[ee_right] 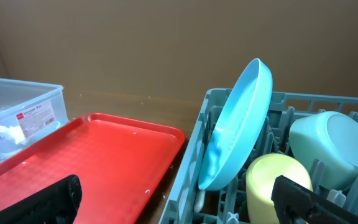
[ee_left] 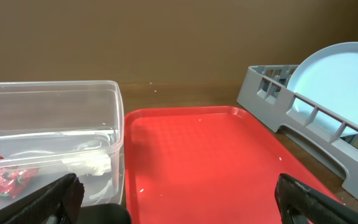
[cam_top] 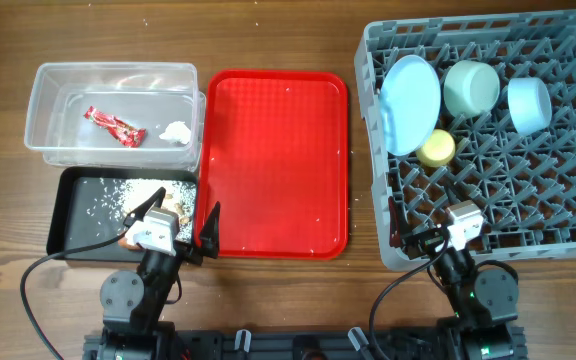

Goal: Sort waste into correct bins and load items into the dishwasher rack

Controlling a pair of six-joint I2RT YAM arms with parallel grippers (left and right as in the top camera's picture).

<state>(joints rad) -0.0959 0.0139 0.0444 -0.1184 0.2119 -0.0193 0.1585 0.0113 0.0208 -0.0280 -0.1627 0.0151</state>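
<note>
The red tray (cam_top: 278,160) lies mid-table and holds only a few crumbs. A clear bin (cam_top: 43,110) holds a red wrapper (cam_top: 114,126) and a white tissue (cam_top: 176,132). A black bin (cam_top: 68,215) holds white crumbs and food scraps. The grey rack (cam_top: 368,90) holds a light blue plate (cam_top: 410,103), a green bowl (cam_top: 471,87), a blue cup (cam_top: 529,104) and a yellow cup (cam_top: 436,148). My left gripper (ee_left: 179,208) is open and empty by the tray's near left corner. My right gripper (ee_right: 176,205) is open and empty at the rack's near left corner.
The left wrist view shows the tray (ee_left: 204,162), the clear bin's wall (ee_left: 55,87) and the plate (ee_left: 340,81) standing upright. The right wrist view shows the plate (ee_right: 241,124), the yellow cup (ee_right: 278,180) and the green bowl (ee_right: 334,146). Bare wood surrounds everything.
</note>
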